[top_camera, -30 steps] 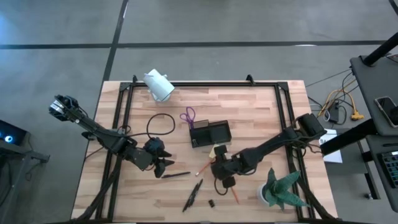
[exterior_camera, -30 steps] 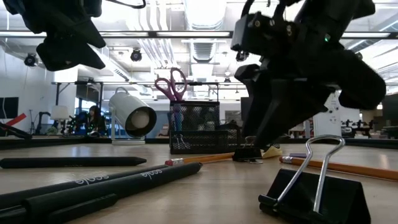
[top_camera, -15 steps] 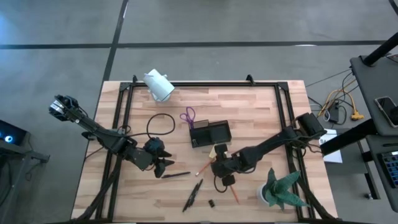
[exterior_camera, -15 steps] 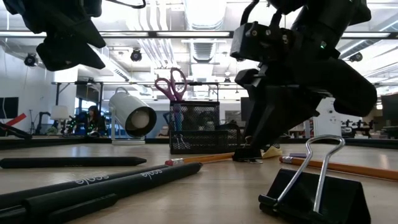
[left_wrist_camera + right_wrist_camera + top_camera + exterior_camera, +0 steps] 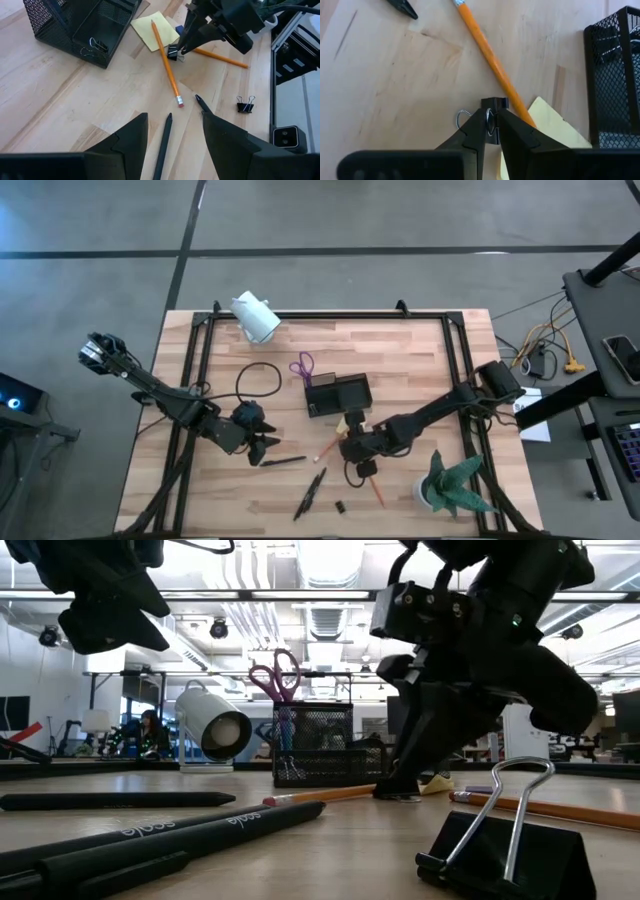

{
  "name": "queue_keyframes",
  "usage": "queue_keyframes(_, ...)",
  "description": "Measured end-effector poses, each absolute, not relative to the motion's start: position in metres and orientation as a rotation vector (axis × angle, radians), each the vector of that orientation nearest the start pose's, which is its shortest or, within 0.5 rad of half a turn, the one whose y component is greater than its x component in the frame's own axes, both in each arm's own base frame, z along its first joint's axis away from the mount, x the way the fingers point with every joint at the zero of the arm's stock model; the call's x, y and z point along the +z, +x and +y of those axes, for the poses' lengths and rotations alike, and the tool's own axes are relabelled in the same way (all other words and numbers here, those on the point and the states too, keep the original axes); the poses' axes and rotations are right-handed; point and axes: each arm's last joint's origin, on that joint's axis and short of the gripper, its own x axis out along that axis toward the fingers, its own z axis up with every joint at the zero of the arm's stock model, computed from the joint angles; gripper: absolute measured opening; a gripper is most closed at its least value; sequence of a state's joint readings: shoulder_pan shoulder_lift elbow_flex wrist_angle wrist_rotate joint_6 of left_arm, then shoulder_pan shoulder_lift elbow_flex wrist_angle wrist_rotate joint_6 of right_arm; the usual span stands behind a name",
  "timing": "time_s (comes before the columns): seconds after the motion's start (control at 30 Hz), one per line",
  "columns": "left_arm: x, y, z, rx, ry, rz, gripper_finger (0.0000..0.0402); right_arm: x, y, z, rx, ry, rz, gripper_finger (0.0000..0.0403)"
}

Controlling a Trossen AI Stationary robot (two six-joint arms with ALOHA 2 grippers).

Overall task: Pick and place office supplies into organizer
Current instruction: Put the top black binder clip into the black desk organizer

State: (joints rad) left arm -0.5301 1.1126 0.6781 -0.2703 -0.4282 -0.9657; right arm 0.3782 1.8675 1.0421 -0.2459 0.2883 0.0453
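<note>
The right gripper [image 5: 491, 125] is down at the table just in front of the organizer [image 5: 338, 395], its fingers closing around a small black binder clip [image 5: 493, 112] that lies against an orange pencil [image 5: 490, 55] at the corner of the yellow sticky-note pad [image 5: 155, 31]. Whether the pinch is firm yet is hard to tell. It would do well to squeeze fully before lifting, rise straight so the pencil stays put, then carry over the organizer's open compartment. The left gripper [image 5: 172, 132] waits, fingers apart, farther out from the organizer above the black pens [image 5: 310, 492].
</note>
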Motion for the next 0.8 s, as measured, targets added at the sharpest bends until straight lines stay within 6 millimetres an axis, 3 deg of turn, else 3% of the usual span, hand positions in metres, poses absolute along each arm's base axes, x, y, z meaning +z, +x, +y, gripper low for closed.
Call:
queue_keyframes(0.27,0.2306,0.1979,-0.1021,0.207,-0.609,0.606,0.0173,0.1285,0.328,0.1207,0.051,-0.312,1.027,0.0048)
queue_keyframes(0.53,0.2306,0.1979,-0.1021,0.206,-0.608,0.606,0.0173,0.1305,0.3275,0.1191,0.016,-0.261,1.03,0.0013)
queue_keyframes(0.8,0.2306,0.198,-0.1021,0.206,-0.609,0.606,0.0173,0.1335,0.3278,0.1188,-0.021,-0.199,1.027,0.0009)
